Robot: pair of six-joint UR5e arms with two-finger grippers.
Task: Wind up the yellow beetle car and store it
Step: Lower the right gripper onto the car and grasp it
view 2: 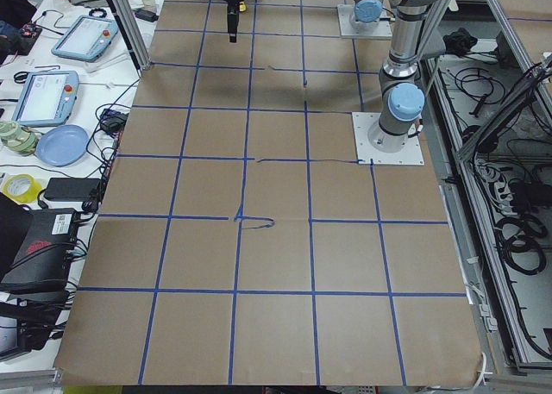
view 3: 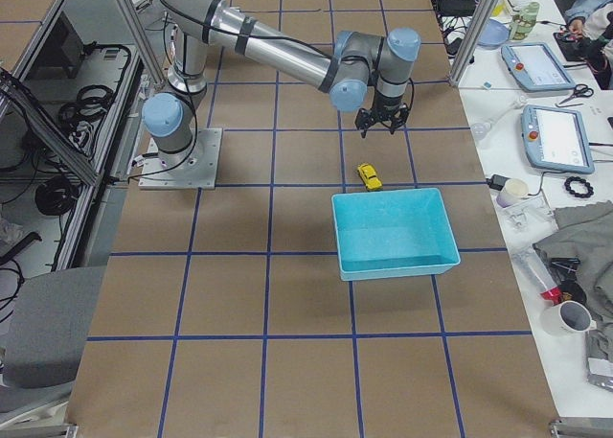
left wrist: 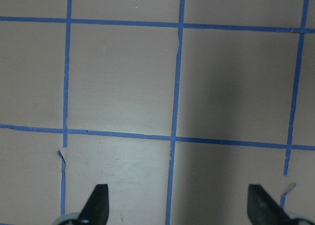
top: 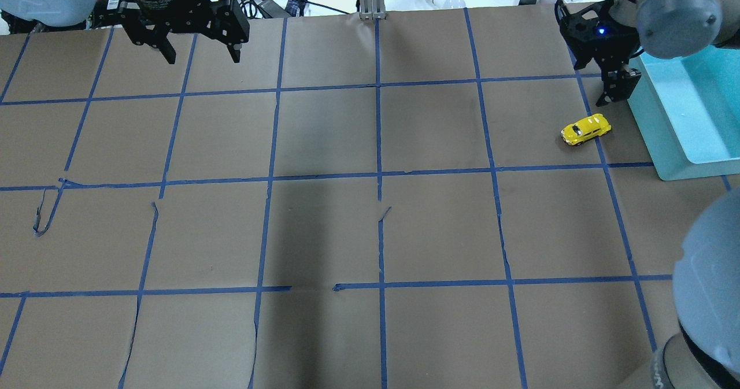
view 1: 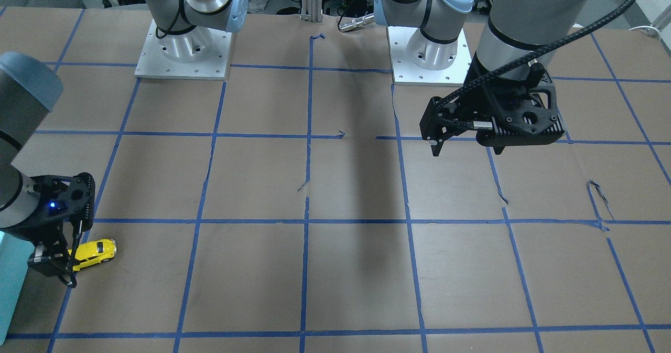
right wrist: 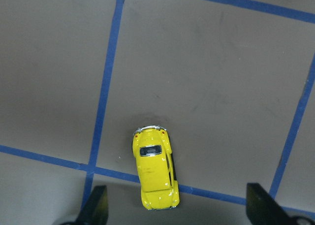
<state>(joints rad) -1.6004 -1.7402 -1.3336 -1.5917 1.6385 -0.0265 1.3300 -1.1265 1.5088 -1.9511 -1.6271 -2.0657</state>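
Overhead exterior, one yellow beetle car, one teal bin, left fingers apart, right fingers apart.

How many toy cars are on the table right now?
1. The yellow car sits on the table just beside the blue bin, near the robot's right side. No others show in any view.

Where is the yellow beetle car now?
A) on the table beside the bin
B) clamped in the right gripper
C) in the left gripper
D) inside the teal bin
A: the yellow beetle car rests on the table outside the teal bin, the open right gripper clear of it.
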